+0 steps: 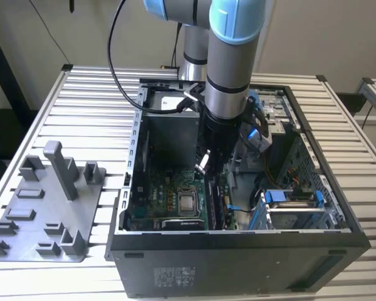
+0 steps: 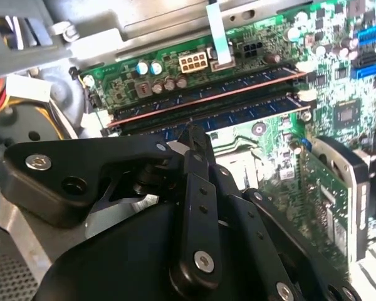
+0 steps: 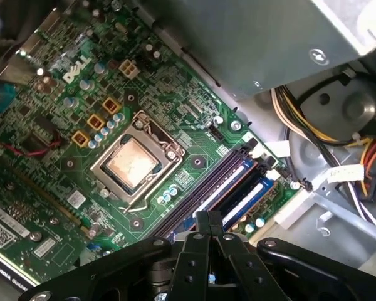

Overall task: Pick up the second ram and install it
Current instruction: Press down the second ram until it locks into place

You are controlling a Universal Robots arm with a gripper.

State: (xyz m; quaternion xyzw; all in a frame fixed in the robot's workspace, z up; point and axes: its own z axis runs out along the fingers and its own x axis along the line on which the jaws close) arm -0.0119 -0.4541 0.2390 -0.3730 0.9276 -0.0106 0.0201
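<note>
My gripper (image 1: pixel 208 167) reaches down into the open computer case (image 1: pixel 238 251), just above the green motherboard (image 3: pixel 113 94). Both wrist views show its black fingers (image 2: pixel 191 141) closed tip to tip, with nothing visible between them. They hover over the row of memory slots (image 3: pixel 229 188). Two long dark sticks lie side by side in the slots. The second ram (image 2: pixel 250 106) is the one closest to the fingertips. Whether the fingertips touch it is unclear.
A grey plastic holder tray (image 1: pixel 44 213) lies on the slatted table at the exterior view's left. Inside the case, the filled processor socket (image 3: pixel 133 162), a bundle of power cables (image 3: pixel 313 135) and a blue-tabbed drive cage (image 1: pixel 294 200) crowd the slots.
</note>
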